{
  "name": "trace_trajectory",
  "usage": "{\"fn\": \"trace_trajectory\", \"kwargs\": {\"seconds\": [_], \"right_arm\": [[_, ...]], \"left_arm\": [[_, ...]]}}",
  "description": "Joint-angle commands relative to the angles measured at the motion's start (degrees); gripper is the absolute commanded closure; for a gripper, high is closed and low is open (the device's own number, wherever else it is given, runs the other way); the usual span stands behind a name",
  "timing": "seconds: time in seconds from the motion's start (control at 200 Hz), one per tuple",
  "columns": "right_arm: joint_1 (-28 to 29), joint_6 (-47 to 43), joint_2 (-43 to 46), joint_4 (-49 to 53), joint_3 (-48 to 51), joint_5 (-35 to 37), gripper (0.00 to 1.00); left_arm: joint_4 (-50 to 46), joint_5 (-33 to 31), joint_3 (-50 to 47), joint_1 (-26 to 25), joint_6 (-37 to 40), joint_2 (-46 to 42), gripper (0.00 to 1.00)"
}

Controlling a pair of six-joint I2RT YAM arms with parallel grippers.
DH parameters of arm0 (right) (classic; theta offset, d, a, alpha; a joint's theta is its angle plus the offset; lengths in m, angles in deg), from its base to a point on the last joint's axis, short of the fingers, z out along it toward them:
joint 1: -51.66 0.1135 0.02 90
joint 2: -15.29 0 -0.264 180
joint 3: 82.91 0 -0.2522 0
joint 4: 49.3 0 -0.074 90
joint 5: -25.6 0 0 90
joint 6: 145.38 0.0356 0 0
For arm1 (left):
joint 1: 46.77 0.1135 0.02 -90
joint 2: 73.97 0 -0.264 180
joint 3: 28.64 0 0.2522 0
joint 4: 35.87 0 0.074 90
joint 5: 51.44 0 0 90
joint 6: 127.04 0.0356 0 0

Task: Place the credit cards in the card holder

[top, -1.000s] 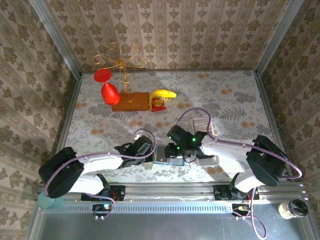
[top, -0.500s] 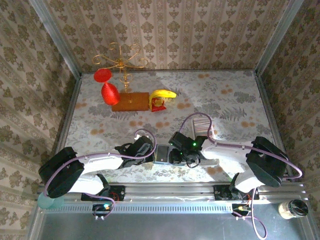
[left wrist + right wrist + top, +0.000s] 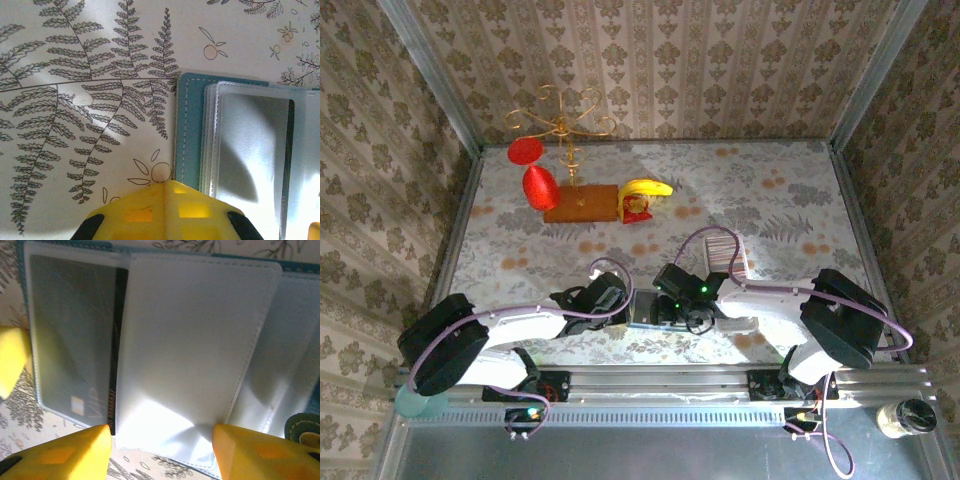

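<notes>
The small teal-blue folding card holder lies open on the fern-printed bench, near its front edge and about centre, between the two arms. The row of thin pale whitish-grey credit cards stands a little farther back and to the right of it, apart from both arms. The left end effector has its yellow fingers pressed together at the left edge of the teal cover. Whether it pinches that edge or only bears down on it I cannot tell. The right end effector hovers low over the holder with its fingers spread apart, a clear plastic sleeve between them but not clamped. One sleeve to the left already shows a dark card with a small chip. The holder looks soft and floppy, and its glossy sleeves look limp, slick and likely to fall closed. It probably needs its cover pinned while one sleeve mouth is lifted by its free edge. The cards look light, stiff and smooth, so they should slide readily but also slip from a loose pinch. Each is best taken singly by its exposed upper edge, across the thin faces.
</notes>
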Motion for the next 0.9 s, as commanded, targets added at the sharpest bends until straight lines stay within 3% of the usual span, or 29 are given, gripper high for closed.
{"fn": "trace_trajectory", "kwargs": {"seconds": [0.0,0.895], "right_arm": [[0.30,2.32,-2.42,-3.24,0.52,-1.26,0.41],[0.75,11.42,0.44,-25.57,4.87,-2.16,0.42]], "left_arm": [[-0.23,2.40,-1.46,-1.28,-0.99,0.65,0.94],[2.33,0.46,-4.10,-2.20,-4.37,-0.38,0.99]]}}
